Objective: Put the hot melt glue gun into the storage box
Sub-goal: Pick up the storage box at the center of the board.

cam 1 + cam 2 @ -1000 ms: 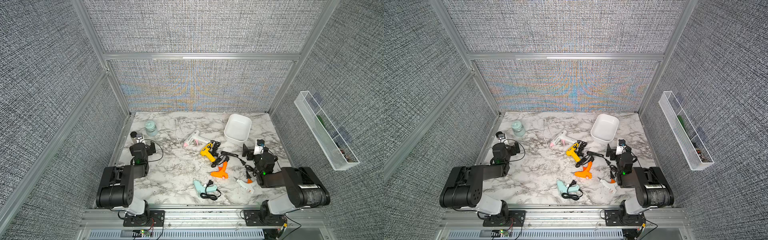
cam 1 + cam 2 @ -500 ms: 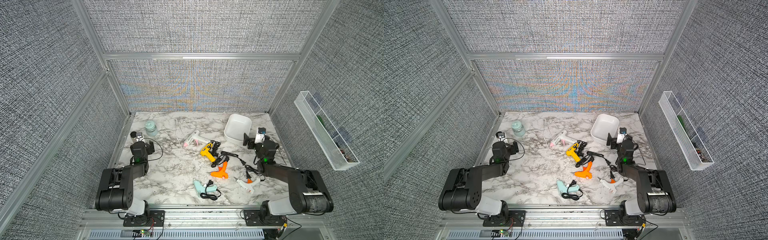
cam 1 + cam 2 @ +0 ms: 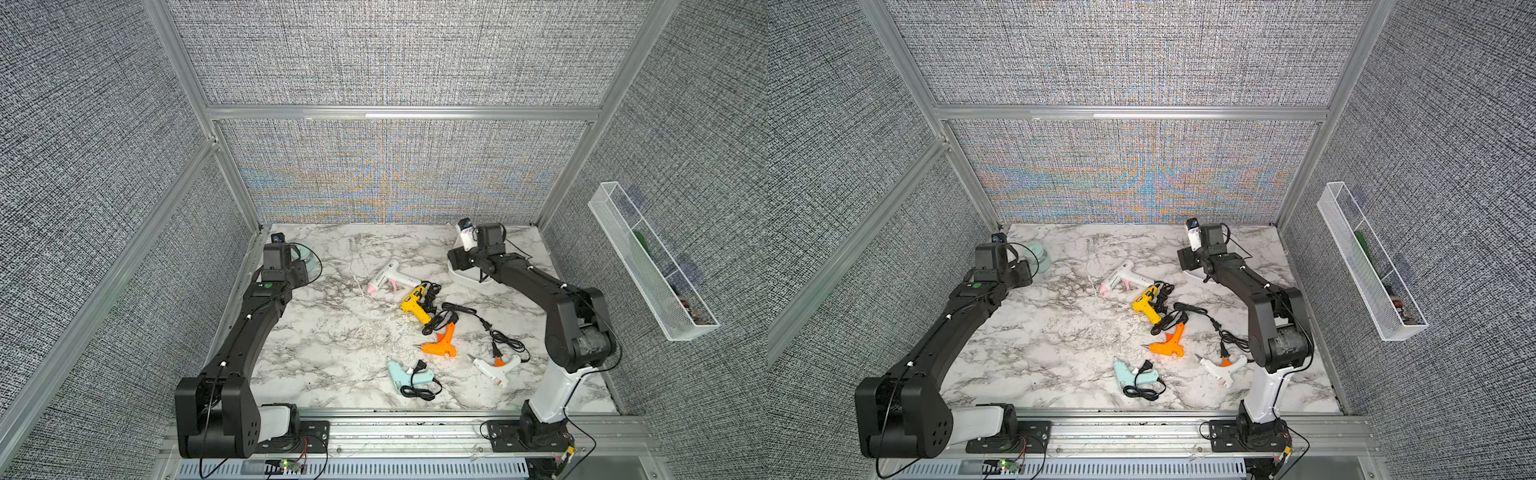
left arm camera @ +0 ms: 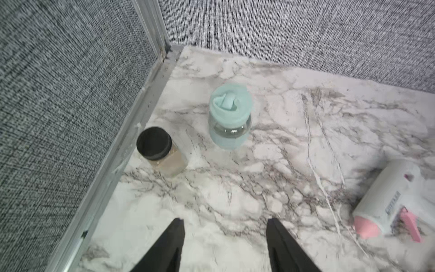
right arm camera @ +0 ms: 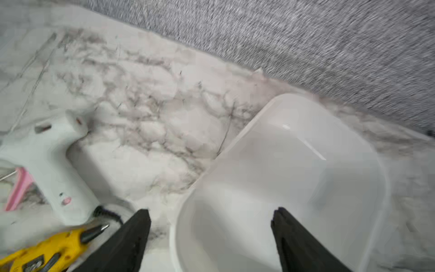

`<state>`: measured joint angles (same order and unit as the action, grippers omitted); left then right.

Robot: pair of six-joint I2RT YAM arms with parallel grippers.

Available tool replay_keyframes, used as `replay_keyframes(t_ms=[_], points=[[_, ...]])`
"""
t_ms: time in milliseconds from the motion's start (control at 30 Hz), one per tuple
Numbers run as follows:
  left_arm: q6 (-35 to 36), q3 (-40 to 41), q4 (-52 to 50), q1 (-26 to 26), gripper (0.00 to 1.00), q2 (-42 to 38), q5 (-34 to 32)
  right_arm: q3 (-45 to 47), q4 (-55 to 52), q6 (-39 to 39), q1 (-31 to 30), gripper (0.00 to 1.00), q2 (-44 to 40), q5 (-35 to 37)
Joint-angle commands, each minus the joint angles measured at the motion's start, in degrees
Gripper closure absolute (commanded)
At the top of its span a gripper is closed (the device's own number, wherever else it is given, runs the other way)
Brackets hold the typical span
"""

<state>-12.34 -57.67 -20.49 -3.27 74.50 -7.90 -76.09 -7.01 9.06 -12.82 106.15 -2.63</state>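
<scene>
Over at the far right corner of the bench [image 3: 332, 345] sits the storage box [image 5: 294, 176], right end effector [image 5: 211, 210] hovering at its rim, spread wide, holding nothing. Left end effector [image 4: 224, 219] is open and empty too. White-and-pink glue gun [image 3: 388, 276] lies on the bench nearby.

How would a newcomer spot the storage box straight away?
Start at the marble table and go toward its far right corner, under the right arm. The storage box sits there: a smooth white tub with rounded corners, unlike the wire-mesh tray on the side wall.
</scene>
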Motion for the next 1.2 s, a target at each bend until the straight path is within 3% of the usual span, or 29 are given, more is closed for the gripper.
replay_keyframes(t_ms=[0,267,567,667,1000,1167], points=[[-1.5,-1.3,-9.6,-0.1,0.39,-1.0,1.9,-1.9,-10.9,1.6,-1.3,0.14,1.8,-3.1],[-2.4,-2.9,-12.0,-0.1,0.38,-1.0,4.1,-3.1,-13.0,1.8,-1.6,0.13,5.7,-0.7],[-2.6,-3.0,-12.8,-0.3,0.43,-0.6,4.2,-3.0,-12.5,0.8,-0.2,0.27,8.2,5.2],[-2.6,-3.1,-12.9,-0.3,0.46,-0.4,4.2,-2.8,-12.5,0.3,0.6,0.37,8.0,6.4],[-2.3,-4.8,-14.2,-1.0,0.47,-0.4,2.9,-7.5,-16.1,-1.9,-1.5,0.87,9.0,7.1],[-2.6,-5.5,-15.5,-1.0,0.49,-1.6,2.2,-13.5,-20.0,-3.8,-6.6,1.00,8.6,11.2]])
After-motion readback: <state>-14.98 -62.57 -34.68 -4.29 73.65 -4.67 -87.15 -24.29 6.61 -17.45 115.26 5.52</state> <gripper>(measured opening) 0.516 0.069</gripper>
